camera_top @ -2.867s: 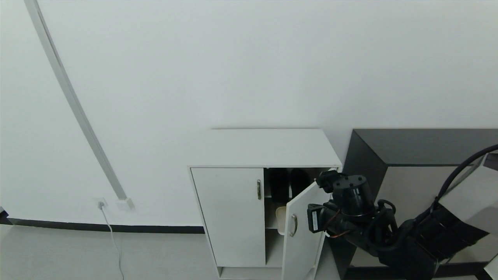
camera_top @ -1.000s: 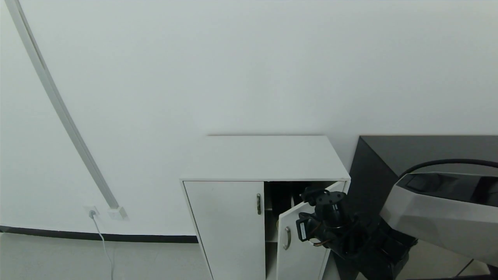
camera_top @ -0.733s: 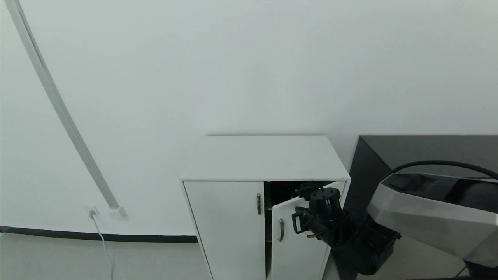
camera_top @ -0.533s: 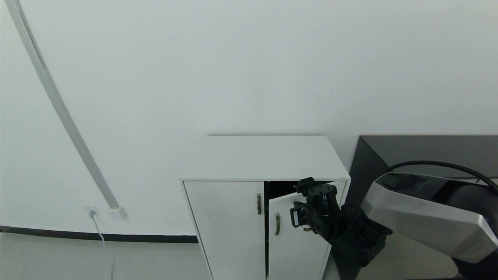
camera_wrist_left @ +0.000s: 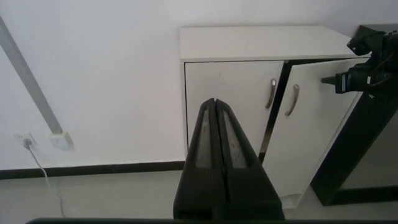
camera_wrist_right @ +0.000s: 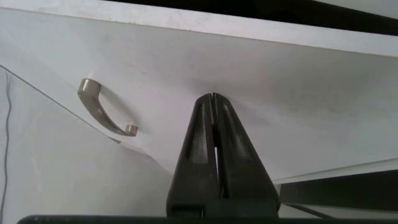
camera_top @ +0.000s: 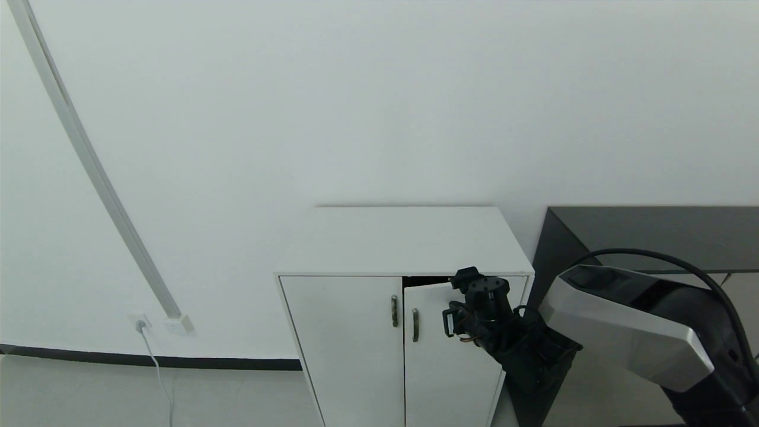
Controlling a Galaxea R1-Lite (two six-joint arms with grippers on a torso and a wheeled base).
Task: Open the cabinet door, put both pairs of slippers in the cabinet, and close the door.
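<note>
Am closing right door (camera_top: 442,373): right gripper (camera_wrist_right: 214,98), fingers pressed together, against its face. Am planning slow square push until top gap (camera_top: 424,280) vanishes. Left gripper (camera_wrist_left: 214,104) fingers together too.

Plain indoor room indicated (home hallway or mock-up, cannot be told): white cabinet (camera_top: 403,240), bare wall (camera_top: 379,107), socket (camera_top: 140,324), skirting strip (camera_top: 178,348).

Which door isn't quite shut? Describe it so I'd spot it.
Against the wall stands a white cabinet with two doors. It's the right door, nearest the dark furniture. Unlike the flush left door, it leans out, leaving a gap at its top.
</note>
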